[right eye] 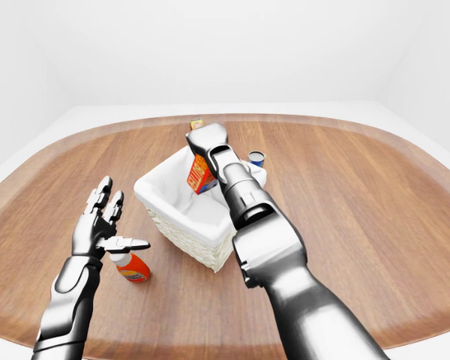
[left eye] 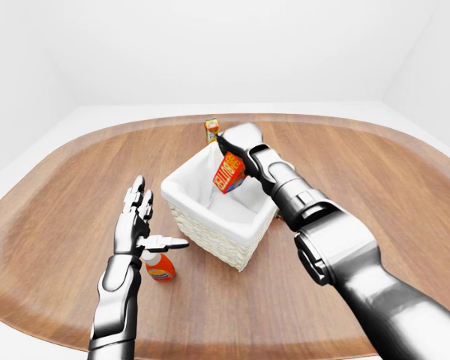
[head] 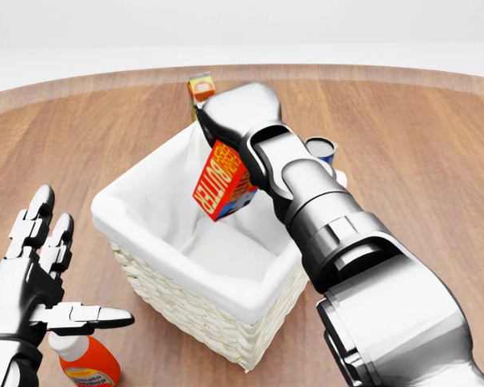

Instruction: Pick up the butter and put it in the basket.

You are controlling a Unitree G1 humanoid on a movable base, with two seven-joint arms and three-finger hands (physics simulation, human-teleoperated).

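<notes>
Over the middle of the wooden tabletop (left eye: 375, 180), the right hand (head: 235, 113) holds the butter (head: 223, 182), an orange-red box tilted on its corner, in the air above the open mouth of the basket (head: 226, 310). How the fingers of that hand close on the box cannot be told, since the back of the hand hides them. Wide bare wood lies from 3 to 5 o'clock of the basket and again toward 9 o'clock, out to the tabletop's rounded edge. White floor and pale walls ring the tabletop. White cloth lines the woven basket, and its inside shows only that cloth below the hanging box. At 7 o'clock of the basket the left hand (left eye: 135, 221) hangs with fingers spread and thumb stuck out, just above an orange bottle (left eye: 160, 268) standing on the wood. A small carton (head: 200, 87) stands at 12 o'clock of the basket, and a blue can (right eye: 256, 159) at about 2 o'clock.
</notes>
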